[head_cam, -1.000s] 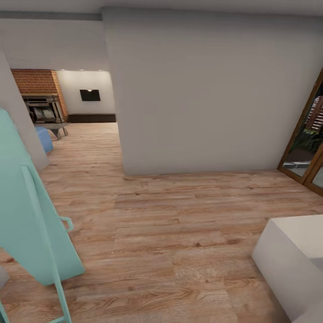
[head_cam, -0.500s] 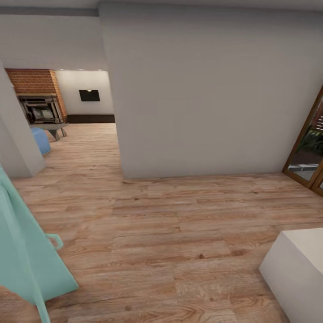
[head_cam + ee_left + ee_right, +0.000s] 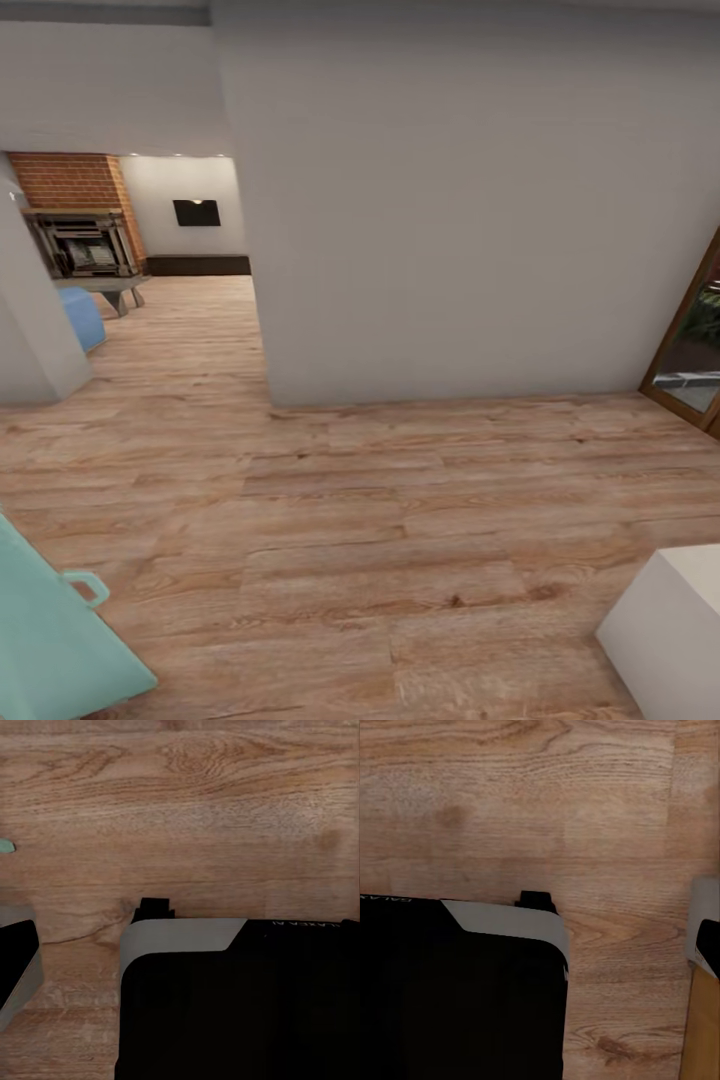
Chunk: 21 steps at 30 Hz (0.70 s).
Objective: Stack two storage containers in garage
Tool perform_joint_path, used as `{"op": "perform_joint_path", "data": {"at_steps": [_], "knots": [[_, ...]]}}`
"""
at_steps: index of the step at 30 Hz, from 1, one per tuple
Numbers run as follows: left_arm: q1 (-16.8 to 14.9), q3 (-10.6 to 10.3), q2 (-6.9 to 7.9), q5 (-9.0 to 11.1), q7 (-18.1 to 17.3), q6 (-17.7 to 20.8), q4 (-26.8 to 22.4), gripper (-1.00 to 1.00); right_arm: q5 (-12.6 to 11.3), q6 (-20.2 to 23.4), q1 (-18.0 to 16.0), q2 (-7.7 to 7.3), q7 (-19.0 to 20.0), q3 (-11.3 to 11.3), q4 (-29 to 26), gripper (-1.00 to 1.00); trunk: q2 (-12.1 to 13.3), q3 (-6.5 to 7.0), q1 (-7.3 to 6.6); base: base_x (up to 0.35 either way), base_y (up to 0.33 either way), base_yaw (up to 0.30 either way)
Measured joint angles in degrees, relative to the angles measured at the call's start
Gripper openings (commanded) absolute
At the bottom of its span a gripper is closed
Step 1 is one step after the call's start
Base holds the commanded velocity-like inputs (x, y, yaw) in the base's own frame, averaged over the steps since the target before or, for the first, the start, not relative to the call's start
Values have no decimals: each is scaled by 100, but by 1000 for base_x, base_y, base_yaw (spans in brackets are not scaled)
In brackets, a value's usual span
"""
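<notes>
Light wood planks [image 3: 330, 560] run past a grey wall [image 3: 450, 200] toward the living room's brick fireplace [image 3: 70, 180], so the robot is likely in transit. Neither storage container is visible yet. Both wrist views look down over the robot's dark body [image 3: 240, 1005] at the floor, and I cannot tell whether either claw is released or clenched.

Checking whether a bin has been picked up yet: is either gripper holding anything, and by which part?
Neither is holding anything. Both wrist views look down on wood-plank floor and the robot's dark base, with no orange-red bin there.
</notes>
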Motion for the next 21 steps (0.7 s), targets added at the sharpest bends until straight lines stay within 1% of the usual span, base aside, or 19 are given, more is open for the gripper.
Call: {"op": "perform_joint_path", "data": {"at_steps": [21], "knots": [[1,0,0,0,0,0,0,100,-4,0,0,2,-2,0,0,100,0,0,0,323,0,3]]}}
